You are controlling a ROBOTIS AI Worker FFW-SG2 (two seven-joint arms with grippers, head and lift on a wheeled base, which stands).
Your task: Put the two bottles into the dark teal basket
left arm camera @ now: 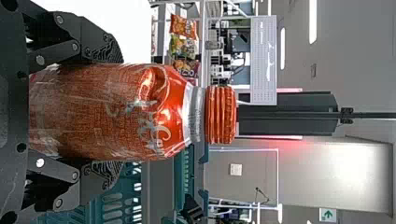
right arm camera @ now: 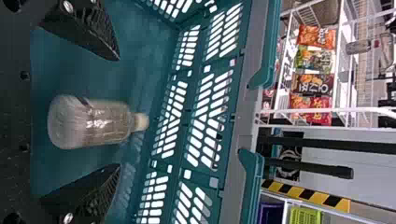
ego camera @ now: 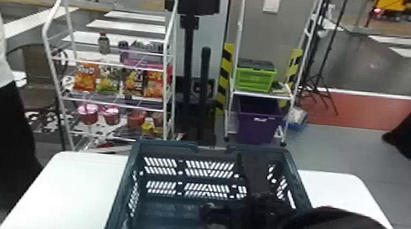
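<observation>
Placing looks half done: pale bottle [right arm camera: 91,122] in the basket [ego camera: 166,142], my right gripper [right arm camera: 118,112] open on either side of it. My left gripper [left arm camera: 122,112] grips the red bottle [left arm camera: 107,112]; next, I judge, withdraw right, bring red in. Glossy wrap [left arm camera: 70,93], ribbed cap [left arm camera: 220,114]; slotted walls [ego camera: 191,151]

The basket [right arm camera: 142,51] holds one bottle [right arm camera: 105,123] — greyish (and pale-capped)
</observation>
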